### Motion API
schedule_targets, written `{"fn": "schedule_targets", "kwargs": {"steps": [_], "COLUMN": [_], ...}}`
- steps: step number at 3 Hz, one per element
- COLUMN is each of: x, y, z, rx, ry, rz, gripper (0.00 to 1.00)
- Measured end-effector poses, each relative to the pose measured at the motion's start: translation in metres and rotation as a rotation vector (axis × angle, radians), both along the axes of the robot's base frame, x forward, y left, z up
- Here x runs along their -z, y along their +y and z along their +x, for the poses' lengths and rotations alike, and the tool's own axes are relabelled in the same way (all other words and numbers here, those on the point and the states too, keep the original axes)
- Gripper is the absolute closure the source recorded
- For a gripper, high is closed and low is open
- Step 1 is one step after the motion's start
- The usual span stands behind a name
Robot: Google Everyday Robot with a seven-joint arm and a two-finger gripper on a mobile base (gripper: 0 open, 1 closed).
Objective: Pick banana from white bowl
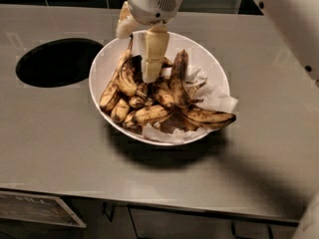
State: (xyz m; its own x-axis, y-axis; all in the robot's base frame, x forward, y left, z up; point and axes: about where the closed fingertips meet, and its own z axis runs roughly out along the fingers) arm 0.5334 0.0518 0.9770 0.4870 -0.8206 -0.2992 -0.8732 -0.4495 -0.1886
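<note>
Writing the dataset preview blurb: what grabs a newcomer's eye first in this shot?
The white bowl in the middle of the grey counter, heaped with overripe brown-blotched bananas on crumpled paper towel. The gripper reaches down from the top edge into the back left of the pile. A dark round hole in the counter sits left of the bowl.
</note>
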Motion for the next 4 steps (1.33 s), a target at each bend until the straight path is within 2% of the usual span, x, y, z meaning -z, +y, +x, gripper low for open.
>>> {"fn": "schedule_targets", "kwargs": {"steps": [1, 2, 4], "x": [0.0030, 0.0062, 0.0119], "y": [0.0041, 0.0101, 0.0075], "z": [0.0052, 0.0097, 0.0102], "rx": [-0.035, -0.082, -0.130], "ry": [0.000, -0.024, -0.063], "rz": [-0.010, -0.026, -0.053], "gripper": [0.24, 0.23, 0.23]}}
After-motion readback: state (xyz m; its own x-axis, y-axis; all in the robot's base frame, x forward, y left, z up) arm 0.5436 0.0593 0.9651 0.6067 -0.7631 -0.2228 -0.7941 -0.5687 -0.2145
